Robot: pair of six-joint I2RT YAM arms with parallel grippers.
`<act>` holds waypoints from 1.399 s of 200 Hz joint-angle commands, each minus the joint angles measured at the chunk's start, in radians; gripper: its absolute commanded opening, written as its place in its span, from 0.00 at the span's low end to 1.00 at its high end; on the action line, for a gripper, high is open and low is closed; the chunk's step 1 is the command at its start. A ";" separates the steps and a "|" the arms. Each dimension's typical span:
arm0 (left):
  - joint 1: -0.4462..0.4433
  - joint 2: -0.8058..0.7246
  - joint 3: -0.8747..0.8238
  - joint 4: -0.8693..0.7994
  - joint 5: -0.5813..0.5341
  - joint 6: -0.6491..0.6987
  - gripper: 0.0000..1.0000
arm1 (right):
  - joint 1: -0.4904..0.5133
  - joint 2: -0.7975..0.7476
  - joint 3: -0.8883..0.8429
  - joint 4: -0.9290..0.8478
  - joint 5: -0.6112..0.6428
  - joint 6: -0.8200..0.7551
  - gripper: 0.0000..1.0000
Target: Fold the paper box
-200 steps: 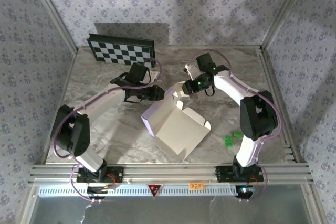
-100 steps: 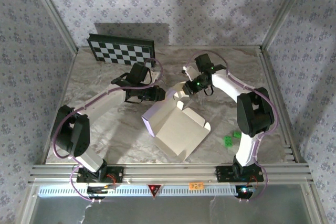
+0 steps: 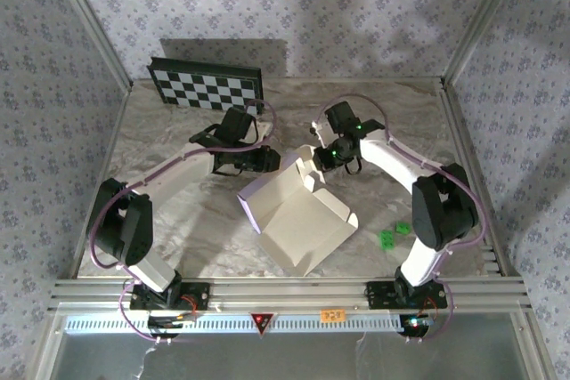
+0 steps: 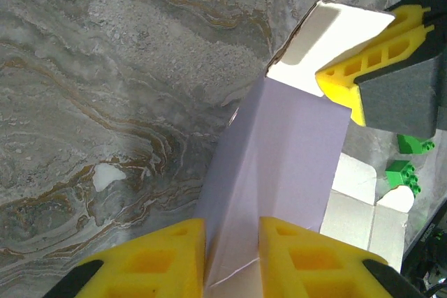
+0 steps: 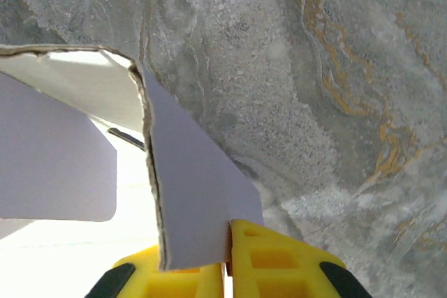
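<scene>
The paper box [image 3: 298,218] is a pale-lavender cardboard sheet lying partly folded in the middle of the marble table [image 3: 178,220], its far side raised. My left gripper [image 3: 267,159] is part open at the raised wall of the paper box [image 4: 279,165], yellow fingers [image 4: 150,259] on either side of the fold. From the right, my right gripper [image 3: 319,159] is shut on an upright flap of the paper box [image 5: 195,200], pinched between its yellow fingers [image 5: 276,259]. The right gripper's finger also appears in the left wrist view [image 4: 363,68] at the wall's far end.
A black-and-white checkerboard panel [image 3: 207,86] leans at the back left. Green toy bricks [image 3: 392,236] lie on the table to the right of the box, also seen in the left wrist view [image 4: 405,172]. Patterned walls enclose the table.
My right gripper has moved a short way onto the box's far flap and has shut on it. The box's far corner has shifted slightly. The left arm has held still.
</scene>
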 commanded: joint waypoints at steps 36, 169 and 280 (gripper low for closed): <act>-0.044 0.024 -0.018 -0.131 -0.058 -0.004 0.26 | 0.076 -0.065 -0.031 0.054 0.176 0.278 0.08; -0.069 -0.059 -0.003 -0.142 -0.083 -0.027 0.26 | 0.146 -0.220 -0.371 0.711 0.240 0.391 0.09; -0.065 -0.056 -0.073 -0.119 -0.111 -0.040 0.24 | 0.119 -0.045 -0.194 0.673 0.126 0.344 0.08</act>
